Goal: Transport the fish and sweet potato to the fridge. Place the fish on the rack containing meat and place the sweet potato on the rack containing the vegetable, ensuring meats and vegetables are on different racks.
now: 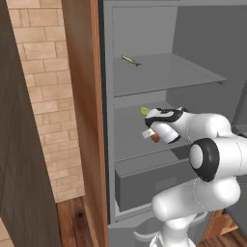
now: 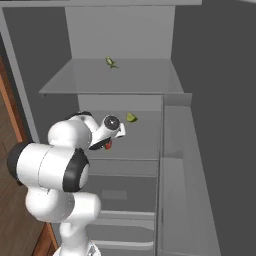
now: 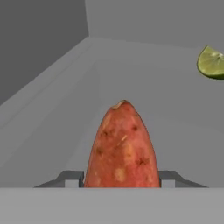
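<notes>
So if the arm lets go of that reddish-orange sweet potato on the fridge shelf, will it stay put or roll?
The reddish-orange tapered sweet potato looks rigid, so it probably won't sag. Its rounded oval body could roll a little on the flat grey lower shelf. The rough skin probably grips well in the tool.

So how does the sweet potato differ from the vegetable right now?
The sweet potato is reddish-orange and tapered; the vegetable is a yellow-green, lime-like wedge. The sweet potato is clamped in the tool, off the shelf; the vegetable lies loose on the lower shelf, further in. In the hand view the sweet potato looms nearer. Both are at the lower shelf's level inside the fridge.
</notes>
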Robot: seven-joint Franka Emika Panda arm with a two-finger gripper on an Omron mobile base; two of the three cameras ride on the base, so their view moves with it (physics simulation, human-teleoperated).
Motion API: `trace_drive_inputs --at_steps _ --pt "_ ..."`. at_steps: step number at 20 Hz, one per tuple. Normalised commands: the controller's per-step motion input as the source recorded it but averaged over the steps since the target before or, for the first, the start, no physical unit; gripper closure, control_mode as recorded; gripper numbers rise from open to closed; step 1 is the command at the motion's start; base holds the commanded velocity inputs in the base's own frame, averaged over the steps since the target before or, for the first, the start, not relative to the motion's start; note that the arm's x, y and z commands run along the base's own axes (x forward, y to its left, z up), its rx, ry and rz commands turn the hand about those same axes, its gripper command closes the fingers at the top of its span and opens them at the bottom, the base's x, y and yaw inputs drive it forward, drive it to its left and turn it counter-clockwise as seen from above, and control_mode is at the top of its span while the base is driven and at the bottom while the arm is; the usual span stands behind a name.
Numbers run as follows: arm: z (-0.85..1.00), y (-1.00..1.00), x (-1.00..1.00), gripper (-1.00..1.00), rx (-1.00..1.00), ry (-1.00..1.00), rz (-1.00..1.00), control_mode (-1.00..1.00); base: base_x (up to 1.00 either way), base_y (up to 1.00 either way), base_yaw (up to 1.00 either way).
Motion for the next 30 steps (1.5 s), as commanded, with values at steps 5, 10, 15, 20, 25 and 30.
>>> trace_drive_inputs --at_steps 5,10,15,20,25,30 --pt "-0.21 0.0 0.23 1.0 0.0 0.04 0.0 -1.0 0.0 0.0 0.0" --pt "-0.24 0.0 0.18 1.0 0.0 0.0 0.0 -1.0 0.0 0.0 0.0" --pt "-0.25 -0.01 0.14 1.0 0.0 0.0 0.0 -1.0 0.0 0.0 0.0" --pt "-0.23 0.0 0.14 1.0 0.0 0.0 0.0 -1.0 0.0 0.0 0.0" --pt "-0.18 -0.03 0.3 1.0 0.0 0.0 0.0 -1.0 0.0 0.0 0.0" --pt "-0.11 0.0 0.17 -1.0 0.0 -0.06 0.0 -1.0 0.0 0.0 0.0"
